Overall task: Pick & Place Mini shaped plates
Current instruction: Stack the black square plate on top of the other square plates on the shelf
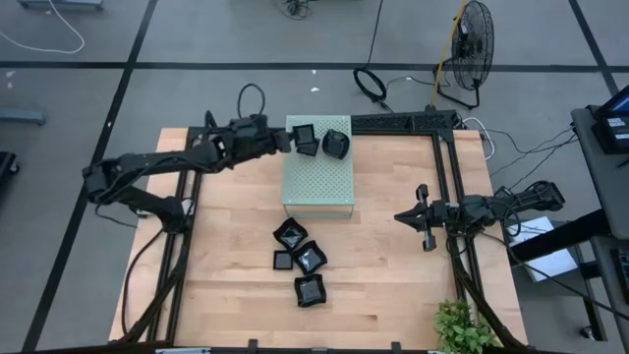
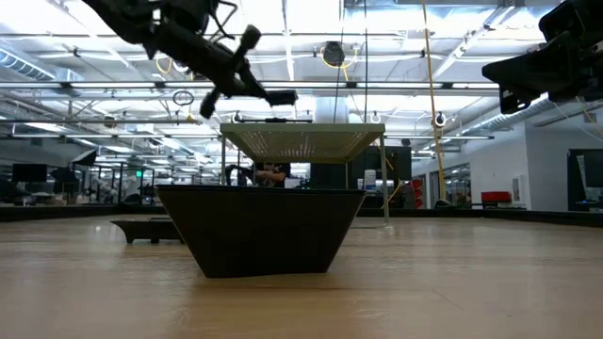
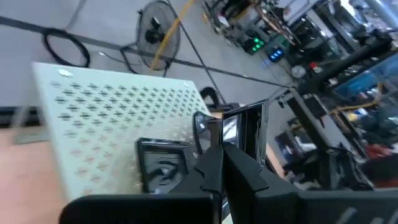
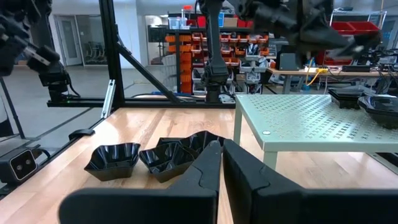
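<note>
Two glossy black mini plates sit on top of the pale green perforated box (image 1: 317,175): a square one (image 1: 306,131) and a rounded one (image 1: 336,144). Several more rest on the wooden table near the box (image 1: 290,233), (image 1: 311,259), (image 1: 310,290). My left gripper (image 1: 292,142) is shut on another square plate. It hovers above the box's far left part (image 2: 285,97), holding its plate over the square one on the box. My right gripper (image 1: 400,216) is shut and waits over the table's right side, facing the table plates (image 4: 112,162).
A black frame (image 1: 403,122) runs along the table's far right edge and down its right side. A green plant (image 1: 460,326) stands at the near right corner. In the low view one table plate (image 2: 259,231) fills the foreground. Bare wood lies between the box and my right gripper.
</note>
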You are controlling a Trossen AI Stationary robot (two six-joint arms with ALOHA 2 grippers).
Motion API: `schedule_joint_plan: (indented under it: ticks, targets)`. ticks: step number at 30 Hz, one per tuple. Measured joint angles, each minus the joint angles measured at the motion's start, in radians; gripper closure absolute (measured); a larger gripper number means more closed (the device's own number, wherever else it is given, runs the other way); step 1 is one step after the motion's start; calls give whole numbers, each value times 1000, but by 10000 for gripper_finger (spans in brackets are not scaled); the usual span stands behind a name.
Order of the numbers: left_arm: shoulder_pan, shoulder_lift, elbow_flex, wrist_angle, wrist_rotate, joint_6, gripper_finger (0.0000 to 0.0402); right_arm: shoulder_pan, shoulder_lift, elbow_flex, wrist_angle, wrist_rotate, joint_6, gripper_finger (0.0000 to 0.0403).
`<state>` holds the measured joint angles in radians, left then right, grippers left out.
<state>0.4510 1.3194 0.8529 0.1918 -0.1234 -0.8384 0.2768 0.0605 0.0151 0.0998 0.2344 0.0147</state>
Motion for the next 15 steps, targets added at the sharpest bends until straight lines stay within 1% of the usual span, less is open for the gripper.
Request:
schedule_joint_plan:
  ticks: [4,8,12,15]
  targets:
    - [18,61,4,1,40,-1,398,0,0,0,0,0,0,395]
    - [22,98,6,-3,39,7,392,0,0,0,0,0,0,396]
    - [26,121,6,-4,36,18,398,0,0,0,0,0,0,395]
    - [28,130,7,-5,18,20,390,0,0,0,0,0,0,396]
